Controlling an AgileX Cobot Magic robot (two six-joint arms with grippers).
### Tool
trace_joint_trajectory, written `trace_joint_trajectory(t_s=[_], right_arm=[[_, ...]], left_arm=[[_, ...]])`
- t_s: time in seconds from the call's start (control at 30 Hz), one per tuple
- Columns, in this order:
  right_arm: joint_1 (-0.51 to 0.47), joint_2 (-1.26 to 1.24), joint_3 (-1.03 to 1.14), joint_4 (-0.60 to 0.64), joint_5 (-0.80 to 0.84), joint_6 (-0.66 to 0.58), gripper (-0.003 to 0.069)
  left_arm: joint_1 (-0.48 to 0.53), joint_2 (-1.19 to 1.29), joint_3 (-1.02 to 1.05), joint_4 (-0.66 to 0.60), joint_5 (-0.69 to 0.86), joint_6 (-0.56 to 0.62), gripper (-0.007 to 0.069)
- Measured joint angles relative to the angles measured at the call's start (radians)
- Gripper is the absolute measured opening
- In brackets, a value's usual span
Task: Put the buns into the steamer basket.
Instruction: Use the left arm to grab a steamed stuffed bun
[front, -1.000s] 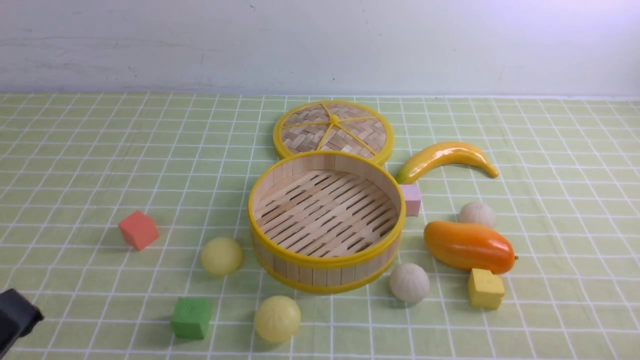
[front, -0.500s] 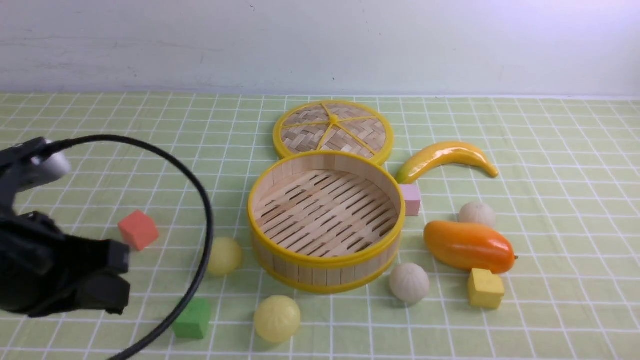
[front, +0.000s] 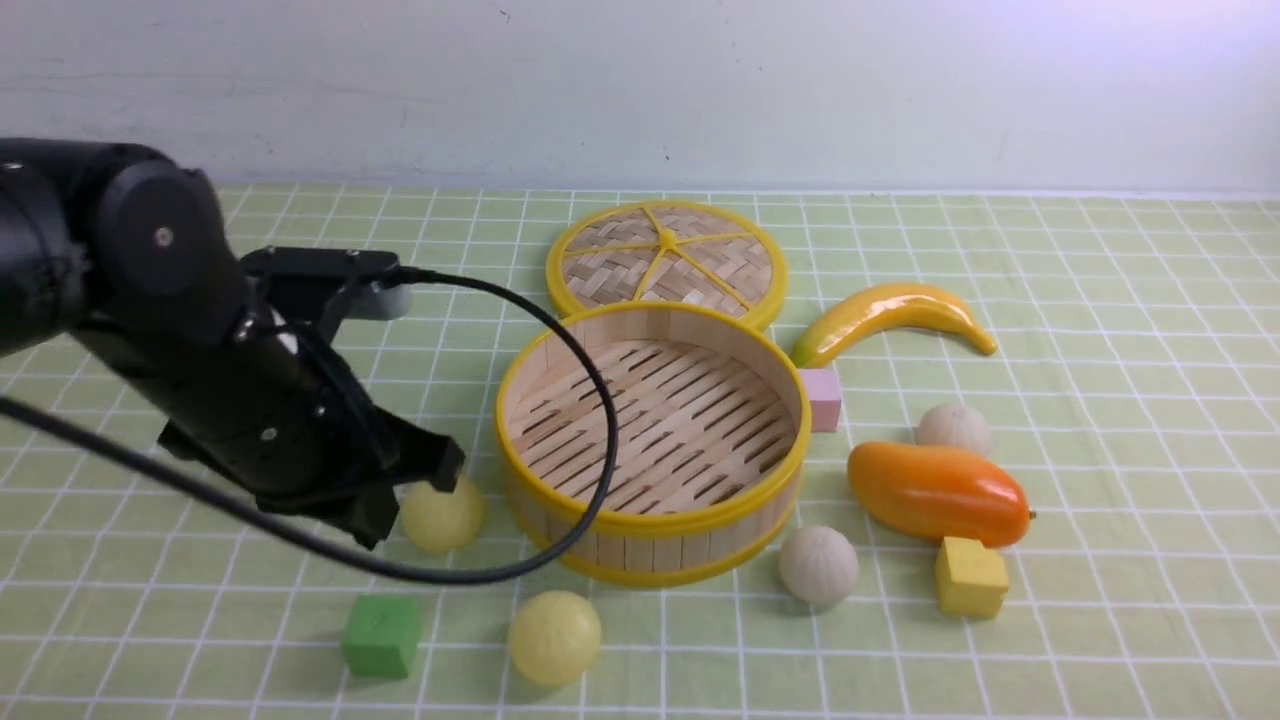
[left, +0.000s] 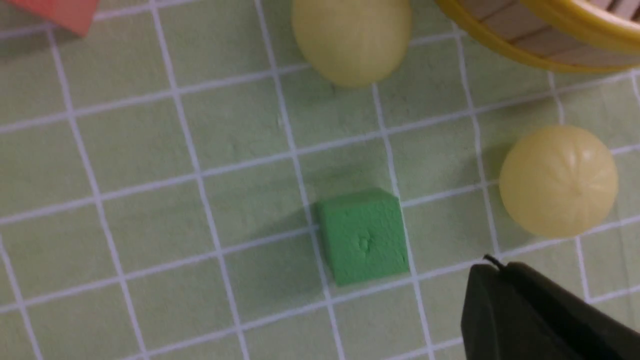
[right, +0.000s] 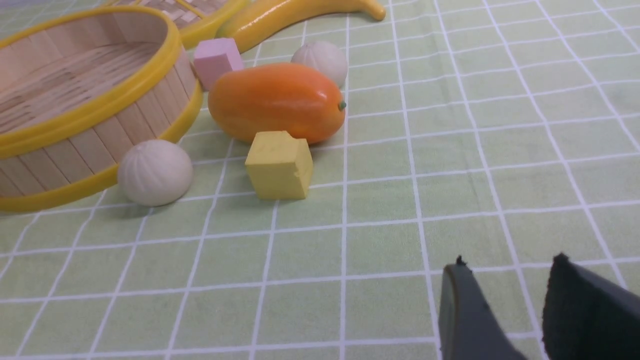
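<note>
The steamer basket stands empty mid-table, its slatted floor bare. Two pale yellow buns lie on the cloth at its left and front left. Two off-white pleated buns lie at its front right and behind the mango. My left arm reaches in low beside the left yellow bun. In the left wrist view my left gripper is shut and holds nothing, near the front yellow bun. My right gripper stands open over bare cloth, well short of the nearest pleated bun.
A flat woven lid lies behind the basket. A banana, mango, pink cube and yellow cube sit on the right, a green cube front left. The arm's cable loops across the basket's left side.
My left arm has swung in from the lower left corner, up and to the right, and now hides the red cube in the front view. No object has moved.
</note>
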Motion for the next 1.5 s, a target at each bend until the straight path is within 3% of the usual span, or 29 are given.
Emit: trace_joint_trajectory(t_s=[0.1,0.33,0.47,0.77,1.17,1.3,1.5], right_arm=[[0.000,0.000,0.000,0.000,0.000,0.000,0.0239],[0.000,0.000,0.000,0.000,0.000,0.000,0.0239],[0.000,0.000,0.000,0.000,0.000,0.000,0.0239],[0.000,0.000,0.000,0.000,0.000,0.000,0.0239],[0.000,0.000,0.000,0.000,0.000,0.000,0.0239],[0.000,0.000,0.000,0.000,0.000,0.000,0.0239],[0.000,0.000,0.000,0.000,0.000,0.000,0.0239]], left_arm=[[0.000,0.088,-0.068,0.006,-0.006,0.029,0.0039],[0.000,0.238,-0.168,0.006,-0.026,0.077,0.0255],[0.000,0.277,-0.176,0.010,-0.050,0.108,0.0292],[0.000,0.320,-0.177,0.055,-0.123,0.113,0.0286],[0.000,0.344,-0.177,0.100,-0.161,0.113,0.0068],[0.000,0.344,-0.177,0.100,-0.164,0.096,0.0065],[0.000,0.333,-0.177,0.100,-0.144,0.056,0.0134]])
